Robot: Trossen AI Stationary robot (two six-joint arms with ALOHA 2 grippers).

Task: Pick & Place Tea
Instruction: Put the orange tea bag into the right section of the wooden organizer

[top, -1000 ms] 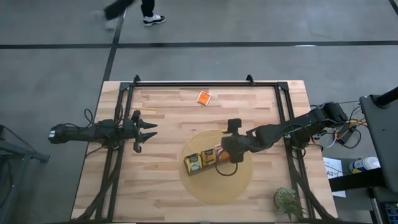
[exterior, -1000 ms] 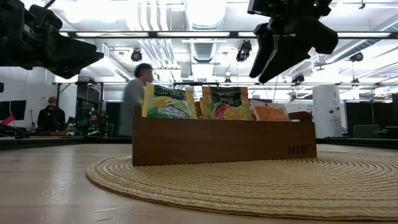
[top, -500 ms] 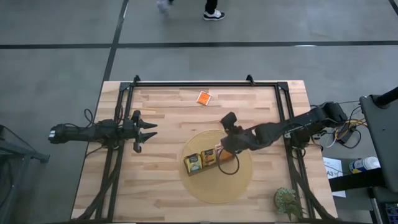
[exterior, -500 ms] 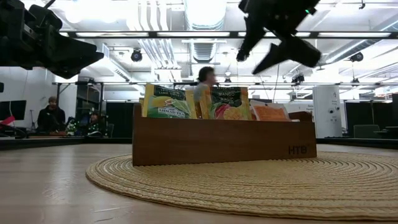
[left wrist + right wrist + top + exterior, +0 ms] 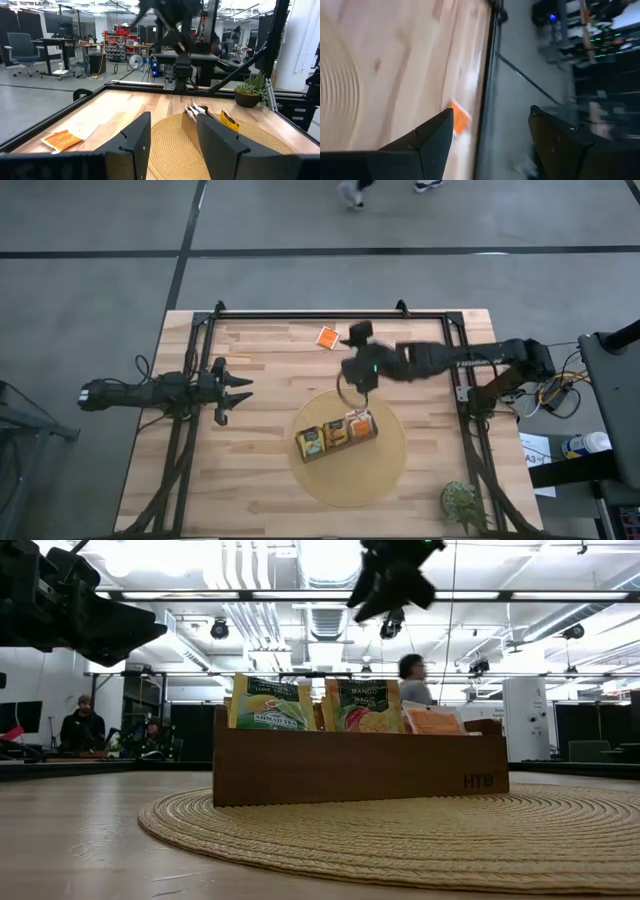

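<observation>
Right hand heads for the stray sachet

I've swung my right hand (image 5: 352,346), part-open and empty, off the tray (image 5: 336,435) toward the far orange sachet (image 5: 327,337); left hand (image 5: 236,390) waits, part-open.

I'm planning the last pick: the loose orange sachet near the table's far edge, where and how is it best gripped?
The orange sachet lies flat on the bare wood, so probably come straight down and pinch across two opposite edges. The right gripper, open and nearly above it, is best placed; the left gripper waits far off.
</observation>
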